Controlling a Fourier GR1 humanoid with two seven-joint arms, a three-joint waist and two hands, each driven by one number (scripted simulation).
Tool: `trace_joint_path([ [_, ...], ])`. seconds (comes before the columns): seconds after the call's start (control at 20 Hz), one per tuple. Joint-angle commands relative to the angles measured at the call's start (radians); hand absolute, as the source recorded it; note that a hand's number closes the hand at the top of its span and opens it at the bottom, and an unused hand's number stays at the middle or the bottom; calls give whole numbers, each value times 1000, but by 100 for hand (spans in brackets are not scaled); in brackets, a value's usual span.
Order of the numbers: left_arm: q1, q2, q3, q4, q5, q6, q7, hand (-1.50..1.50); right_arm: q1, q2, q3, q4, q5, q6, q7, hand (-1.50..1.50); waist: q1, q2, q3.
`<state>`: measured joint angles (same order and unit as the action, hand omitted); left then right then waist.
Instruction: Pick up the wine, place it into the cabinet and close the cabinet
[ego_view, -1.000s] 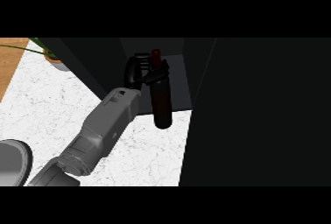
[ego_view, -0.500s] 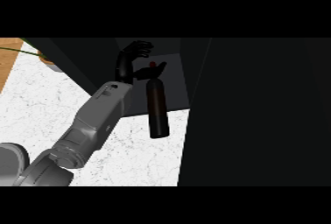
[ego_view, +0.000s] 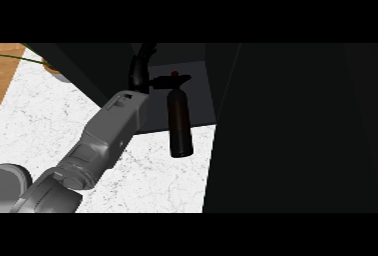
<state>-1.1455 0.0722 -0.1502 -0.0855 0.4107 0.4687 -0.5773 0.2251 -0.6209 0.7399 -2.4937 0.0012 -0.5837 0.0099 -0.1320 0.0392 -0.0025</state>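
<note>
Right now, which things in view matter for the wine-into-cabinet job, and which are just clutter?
Job:
- wine bottle, dark, standing at the cabinet's edge
- cabinet, dark
- left hand, its thumb against the bottle's neck

Lying about:
- potted plant at the counter's far left corner
- white marble counter

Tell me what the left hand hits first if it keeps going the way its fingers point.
Probably the cabinet: the left hand points up the view into its dark opening, with the wine bottle just to its right. Depth is unclear.
</note>
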Motion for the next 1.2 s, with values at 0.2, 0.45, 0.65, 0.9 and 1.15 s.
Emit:
trace_joint_path([
  [0.2,-39,-1,68,-49,60,-158,-27,150,50,-33,-5,-129,-47,15,32,-150,15,-6,0],
  [0.45,-28,-27,83,-74,70,-264,-88,150,87,-40,8,-147,-28,1,34,-150,31,-16,0],
  [0.65,-53,-46,94,-75,77,-306,-77,-150,81,-65,-22,-218,-42,1,76,-150,39,-19,0],
  [0.9,-70,-70,98,-82,76,-316,-53,-150,119,-76,-25,-208,-25,-13,69,-150,66,-31,1],
  [1.15,-44,-71,71,-125,86,-334,-21,-150,103,-70,-11,-213,1,-38,90,-150,85,-41,1],
])
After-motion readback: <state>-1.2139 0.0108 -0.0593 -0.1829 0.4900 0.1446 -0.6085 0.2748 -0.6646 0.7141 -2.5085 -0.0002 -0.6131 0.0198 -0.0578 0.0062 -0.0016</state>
